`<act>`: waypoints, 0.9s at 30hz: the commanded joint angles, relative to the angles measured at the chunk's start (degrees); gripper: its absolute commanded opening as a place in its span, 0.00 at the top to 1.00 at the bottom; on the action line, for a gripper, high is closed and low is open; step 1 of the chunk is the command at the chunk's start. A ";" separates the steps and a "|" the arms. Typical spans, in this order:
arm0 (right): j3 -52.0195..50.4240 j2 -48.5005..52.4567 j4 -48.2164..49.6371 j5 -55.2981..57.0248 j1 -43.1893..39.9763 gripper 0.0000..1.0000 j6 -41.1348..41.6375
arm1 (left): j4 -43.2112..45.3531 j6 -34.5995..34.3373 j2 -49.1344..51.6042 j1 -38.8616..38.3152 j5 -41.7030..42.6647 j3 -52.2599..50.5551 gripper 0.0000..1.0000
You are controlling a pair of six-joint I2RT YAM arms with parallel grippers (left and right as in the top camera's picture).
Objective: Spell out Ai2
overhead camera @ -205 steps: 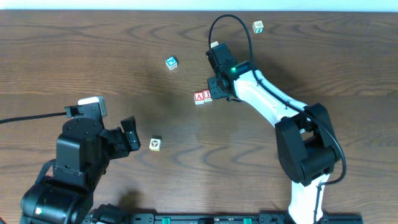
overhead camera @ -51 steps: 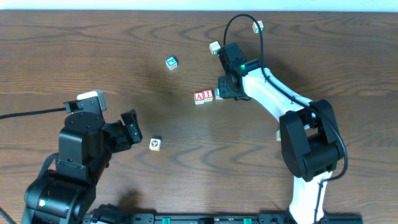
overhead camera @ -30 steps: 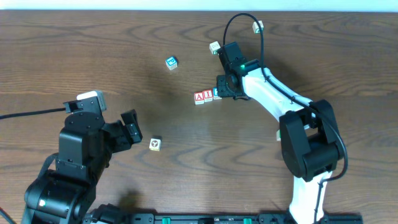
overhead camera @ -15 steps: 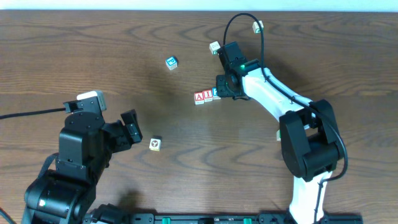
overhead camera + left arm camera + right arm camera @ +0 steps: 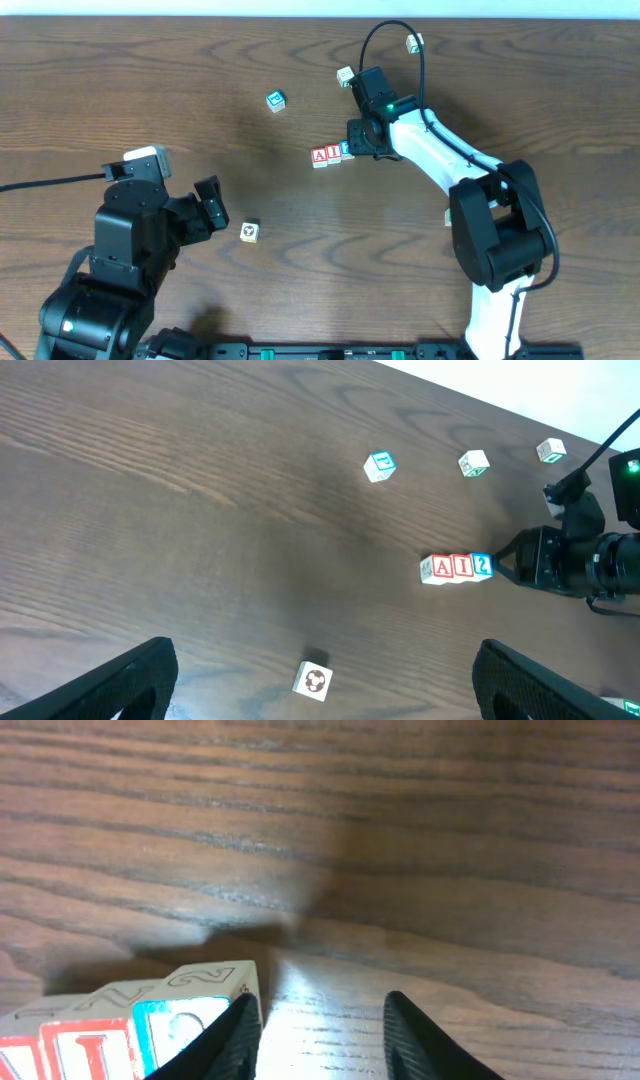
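Three white letter cubes lie in one row near the middle of the table (image 5: pixel 120 70), a little toward its far side: the A cube (image 5: pixel 319 156), the I cube (image 5: pixel 334 154) and the 2 cube (image 5: pixel 347 149), each appearing to touch its neighbour. Seen from the left wrist, the faces read A, I, 2 from left to right with the characters upright, their tops toward the far edge. The long axis of the row runs across the table and rises slightly toward its right end, where the 2 points at the right gripper (image 5: pixel 357 143). That gripper sits low, just beside the 2 cube. Its jaws are parted and nothing lies between them, bare wood showing in the gap, while one of its fingers (image 5: pixel 232 1040) stands against or just beside the cube's outer face; whether they touch cannot be told. The word therefore appears spelled, and the step in hand is judged to be the release of the last cube. The next move calls for a clean retreat of the right gripper, up and away from the row, so that the near finger does not drag the 2 out of line. Well apart at the near left, the left gripper (image 5: pixel 210 210) hangs with its jaws wide and empty above a yellow-marked cube (image 5: pixel 249 231). A teal-marked cube (image 5: pixel 276 100) and two green-marked cubes (image 5: pixel 345 75) (image 5: pixel 415 43) lie farther back.
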 commanded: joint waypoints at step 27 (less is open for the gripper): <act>1.38 -52.11 -23.34 8.66 -3.02 0.01 -13.14 | -15.08 23.02 -3.76 -0.48 7.15 25.40 0.05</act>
